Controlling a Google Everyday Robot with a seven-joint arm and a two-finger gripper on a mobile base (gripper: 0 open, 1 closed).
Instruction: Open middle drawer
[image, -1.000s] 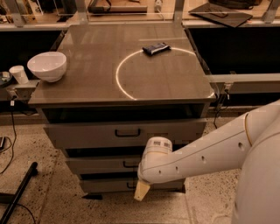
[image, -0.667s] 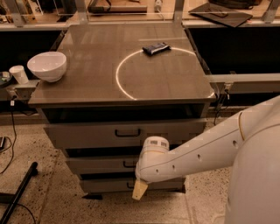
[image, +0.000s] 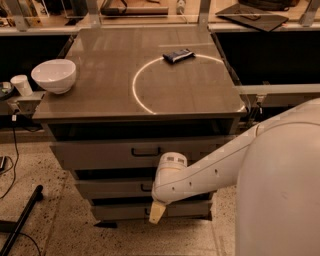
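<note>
Camera view: arm (image: 210, 170) partly covers middle drawer (image: 107, 189); pincer (image: 156, 214) below, openness unclear; bowl (image: 54, 75) atop cabinet (image: 125, 95).

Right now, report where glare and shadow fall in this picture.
Camera view: a bright ring glares on the cabinet top; the gap above the middle drawer lies in deep shadow; the hand, hanging just below that drawer, is pale and well lit.
</note>
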